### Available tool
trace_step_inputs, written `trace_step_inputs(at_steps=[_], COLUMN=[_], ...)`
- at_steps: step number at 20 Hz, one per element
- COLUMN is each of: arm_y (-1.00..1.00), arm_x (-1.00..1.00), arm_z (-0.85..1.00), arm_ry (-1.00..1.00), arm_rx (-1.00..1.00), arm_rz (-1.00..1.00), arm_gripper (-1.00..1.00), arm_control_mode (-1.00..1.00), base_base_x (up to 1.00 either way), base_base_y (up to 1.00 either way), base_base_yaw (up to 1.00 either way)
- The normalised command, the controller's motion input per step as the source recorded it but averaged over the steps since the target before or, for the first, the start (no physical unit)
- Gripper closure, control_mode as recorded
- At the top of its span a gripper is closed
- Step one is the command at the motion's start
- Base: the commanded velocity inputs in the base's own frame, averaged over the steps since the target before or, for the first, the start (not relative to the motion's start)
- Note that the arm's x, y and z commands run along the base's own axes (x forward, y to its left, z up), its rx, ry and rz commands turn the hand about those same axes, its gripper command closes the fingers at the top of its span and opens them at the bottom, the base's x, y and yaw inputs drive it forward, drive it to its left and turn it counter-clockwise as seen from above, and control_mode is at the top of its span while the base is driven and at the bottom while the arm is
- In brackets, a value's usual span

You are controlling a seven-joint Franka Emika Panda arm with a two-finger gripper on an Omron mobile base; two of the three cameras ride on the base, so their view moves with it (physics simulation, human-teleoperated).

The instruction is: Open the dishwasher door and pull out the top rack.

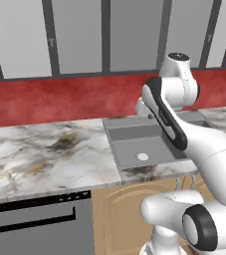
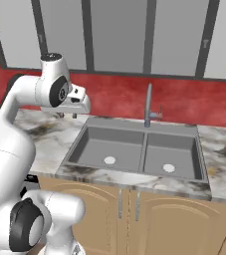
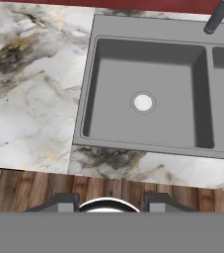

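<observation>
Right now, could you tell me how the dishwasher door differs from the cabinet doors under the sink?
The dishwasher door is flat grey metal; the cabinet doors are tan wood with arched panels. The dishwasher door has a long black horizontal bar handle and a black control strip, while the cabinet doors carry slim silver vertical handles. Both are shut and sit below the marble counter.

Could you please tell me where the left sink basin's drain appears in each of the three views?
Left base view: the drain lies right of centre, just left of the arm.
Right base view: it sits just left of centre.
Hand view: it is above centre.
Shared landmark: the grey sink.
</observation>
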Motion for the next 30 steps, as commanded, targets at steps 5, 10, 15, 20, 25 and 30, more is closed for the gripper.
trace_step_inputs(at_steps=[5,10,15,20,25,30], arm_y=[0.00,0.00,0.00,0.00,0.00,0.00], arm_x=[0.00,0.00,0.00,0.00,0.00,0.00], arm_z=[0.00,0.00,0.00,0.00,0.00,0.00], arm_ry=[0.00,0.00,0.00,0.00,0.00,0.00], arm_rx=[0.00,0.00,0.00,0.00,0.00,0.00], arm_rz=[0.00,0.00,0.00,0.00,0.00,0.00], arm_gripper=[-1.00,-1.00,-1.00,-1.00,-1.00,-1.00], arm_control_mode=[1.00,1.00,1.00,1.00,1.00,1.00], base_base_x=[0.00,0.00,0.00,-0.01,-0.09,-0.29], base_base_y=[0.00,0.00,0.00,0.00,-0.05,-0.27], base_base_yaw=[0.13,0.47,0.52,0.51,0.43,0.24])
